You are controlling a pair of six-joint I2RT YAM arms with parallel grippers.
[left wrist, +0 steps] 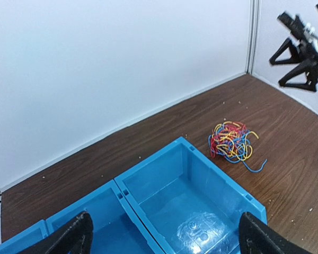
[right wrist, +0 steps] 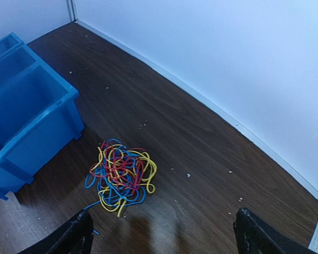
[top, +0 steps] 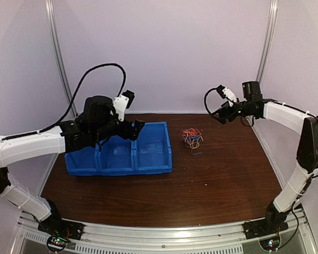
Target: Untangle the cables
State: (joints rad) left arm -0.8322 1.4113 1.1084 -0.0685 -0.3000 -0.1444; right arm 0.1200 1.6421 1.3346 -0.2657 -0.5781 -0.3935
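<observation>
A tangled knot of thin curly cables in red, light blue and yellow-orange [top: 191,137] lies on the dark brown wooden worktop [top: 201,185]. It sits near the right end of a row of three open blue plastic bins [top: 153,164] without touching it. One light blue strand [left wrist: 256,167] trails out of the knot onto the wood.

The left jaws stand wide apart and grasp nothing. Their black fingers [left wrist: 69,235] hang above the bins, and the knot shows beyond them in the left wrist view. The right jaws are also spread and empty. Their black fingers [right wrist: 265,235] are raised over the far right part of the worktop, clear of the knot. A thick black cable [top: 95,71] loops up from the left arm.
</observation>
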